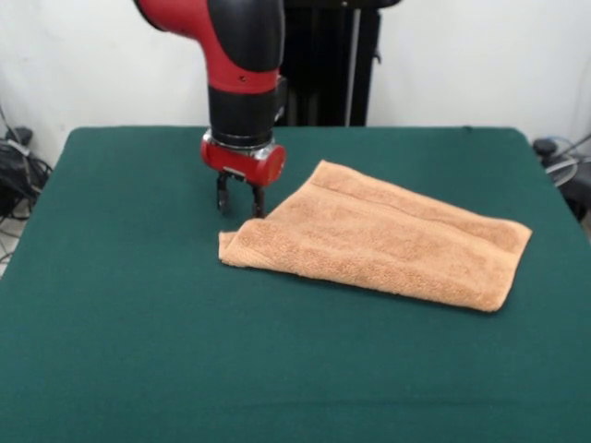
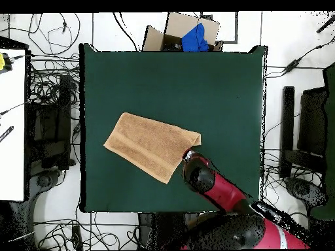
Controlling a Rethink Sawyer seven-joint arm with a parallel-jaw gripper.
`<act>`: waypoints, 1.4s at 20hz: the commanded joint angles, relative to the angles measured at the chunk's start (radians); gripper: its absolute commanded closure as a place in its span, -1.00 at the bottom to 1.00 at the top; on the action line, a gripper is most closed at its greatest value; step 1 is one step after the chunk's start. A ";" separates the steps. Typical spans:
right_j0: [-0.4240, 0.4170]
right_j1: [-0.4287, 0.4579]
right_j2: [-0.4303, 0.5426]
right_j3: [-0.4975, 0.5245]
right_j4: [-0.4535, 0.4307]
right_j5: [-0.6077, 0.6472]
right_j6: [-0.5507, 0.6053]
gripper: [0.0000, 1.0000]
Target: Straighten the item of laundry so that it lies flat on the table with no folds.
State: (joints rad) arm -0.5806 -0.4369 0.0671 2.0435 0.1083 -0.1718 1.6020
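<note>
The orange-tan terry towel (image 1: 383, 238) lies on the dark green table (image 1: 138, 323), folded over on itself into a thick skewed slab. It also shows in the overhead view (image 2: 152, 145), left of the table's middle. My gripper (image 1: 239, 198) hangs straight down from the red and black arm, just beside the towel's right edge, low above the table. Its two dark fingers (image 1: 223, 196) stand a little apart with nothing between them. In the overhead view the arm (image 2: 199, 175) covers the gripper, right beside the towel's right edge.
A cardboard box (image 2: 180, 33) with a blue thing in it stands on the floor past the table's far edge in the overhead view. Cables and dark stands lie around the table on both sides. A white table edge (image 2: 12, 124) runs along the left.
</note>
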 commanded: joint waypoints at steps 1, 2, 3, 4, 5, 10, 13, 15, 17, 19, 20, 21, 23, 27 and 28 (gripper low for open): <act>-0.051 0.010 0.193 0.007 -0.049 -0.071 0.262 -1.00; -0.059 0.001 0.207 0.017 -0.050 -0.065 0.265 -1.00; -0.074 -0.018 0.231 0.034 -0.048 -0.047 0.269 -1.00; -0.079 -0.032 0.241 0.045 -0.044 -0.037 0.272 -1.00; -0.086 -0.055 0.257 0.062 -0.034 -0.013 0.277 -1.00; -0.094 -0.128 0.284 0.111 0.004 0.044 0.283 -1.00; -0.103 -0.150 0.297 0.131 0.017 0.060 0.282 -1.00; -0.109 -0.160 0.301 0.140 0.023 0.070 0.279 -1.00; -0.114 -0.165 0.305 0.146 0.025 0.073 0.276 -1.00; -0.118 -0.163 0.308 0.146 0.026 0.073 0.272 -1.00; -0.120 -0.160 0.309 0.146 0.025 0.071 0.270 -1.00; -0.122 -0.153 0.310 0.144 0.023 0.065 0.269 -1.00; -0.128 -0.135 0.315 0.138 0.016 0.050 0.267 -1.00; -0.133 -0.114 0.324 0.136 0.009 0.031 0.268 -1.00; -0.135 -0.111 0.326 0.135 0.008 0.029 0.268 -1.00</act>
State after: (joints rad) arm -0.6997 -0.5915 0.3021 2.1636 0.0863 -0.1809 1.6020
